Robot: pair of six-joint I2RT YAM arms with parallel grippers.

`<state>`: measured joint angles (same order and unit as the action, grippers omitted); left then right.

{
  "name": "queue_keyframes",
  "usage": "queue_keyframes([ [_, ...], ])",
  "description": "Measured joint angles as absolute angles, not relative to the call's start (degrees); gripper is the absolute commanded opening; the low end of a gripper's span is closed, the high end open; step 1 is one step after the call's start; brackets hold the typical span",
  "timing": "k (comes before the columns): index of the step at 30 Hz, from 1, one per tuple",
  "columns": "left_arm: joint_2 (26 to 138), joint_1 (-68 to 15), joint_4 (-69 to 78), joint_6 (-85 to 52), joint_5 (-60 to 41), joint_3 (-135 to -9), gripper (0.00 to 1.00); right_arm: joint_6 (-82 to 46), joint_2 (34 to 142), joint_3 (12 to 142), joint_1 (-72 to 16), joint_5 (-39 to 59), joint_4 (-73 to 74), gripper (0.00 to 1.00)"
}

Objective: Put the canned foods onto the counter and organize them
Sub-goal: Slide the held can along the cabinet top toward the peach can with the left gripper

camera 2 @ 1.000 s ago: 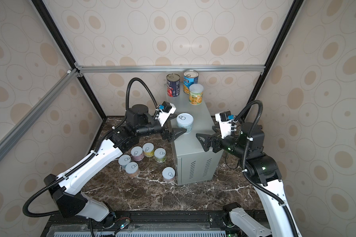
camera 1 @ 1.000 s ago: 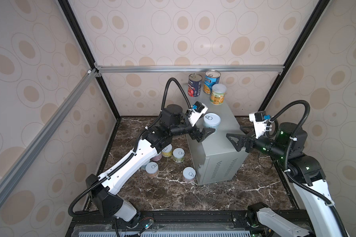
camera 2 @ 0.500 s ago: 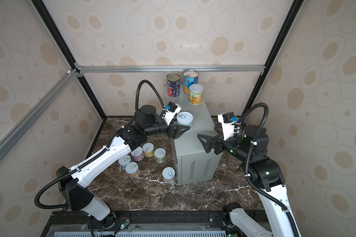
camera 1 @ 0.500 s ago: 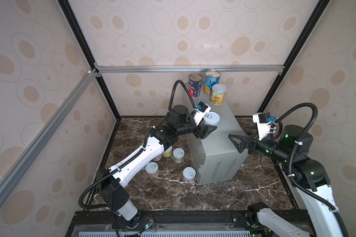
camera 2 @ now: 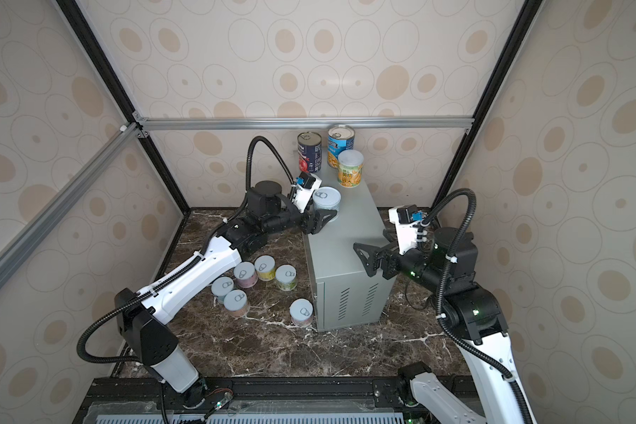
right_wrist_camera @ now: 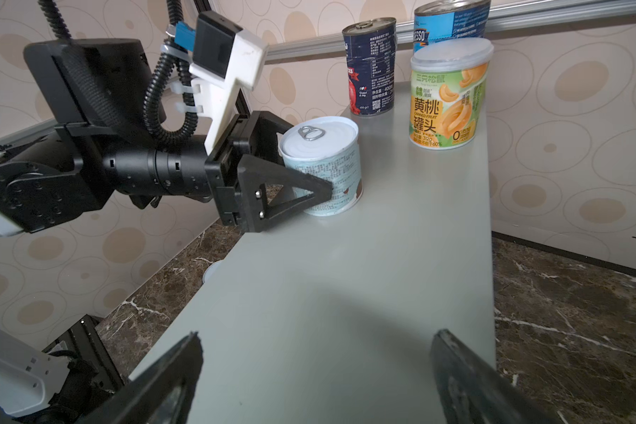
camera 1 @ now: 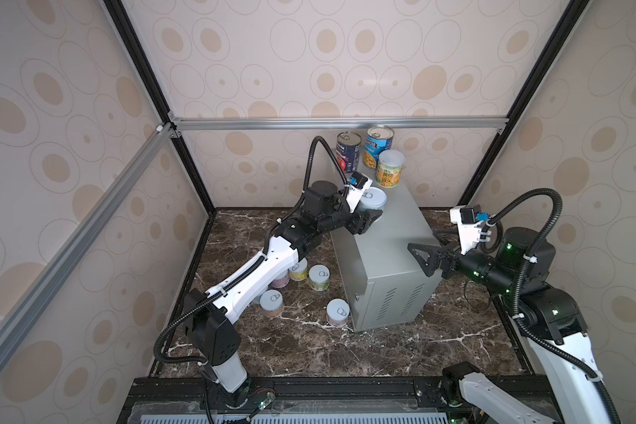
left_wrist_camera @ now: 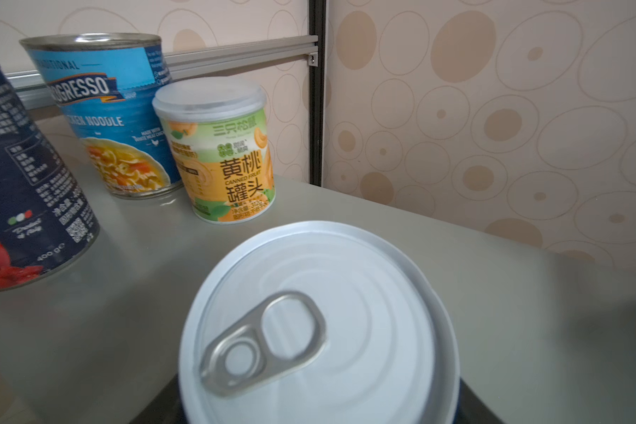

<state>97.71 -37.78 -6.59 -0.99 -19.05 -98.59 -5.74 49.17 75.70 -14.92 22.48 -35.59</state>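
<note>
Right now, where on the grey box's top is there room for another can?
Free: the counter's front half, from the pale-blue can in the left gripper to the front edge, where the open right gripper hovers; also a strip right of that can. Crowded: the back, with the navy can, soup can and peach can.

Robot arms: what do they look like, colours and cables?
The left arm and right arm have white shells, black joints and ribbed black hoses. The left gripper and right gripper are black, with triangular open-frame fingers under a white camera bracket with a blue plug.
</note>
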Motion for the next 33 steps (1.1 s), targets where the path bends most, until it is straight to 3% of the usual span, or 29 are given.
queue_keyframes([
  [11, 102.17, -30.48, -2.31, -0.91, -23.55, -101.41, 0.64, -5.72, 48.73, 75.46, -14.92, 21.65, -35.62, 1.0],
  [33, 111.77, -28.75, -1.96, -0.89, -27.97, -112.33, 0.64, -5.17, 48.71, 75.46, -14.92, 20.32, -35.92, 1.0],
])
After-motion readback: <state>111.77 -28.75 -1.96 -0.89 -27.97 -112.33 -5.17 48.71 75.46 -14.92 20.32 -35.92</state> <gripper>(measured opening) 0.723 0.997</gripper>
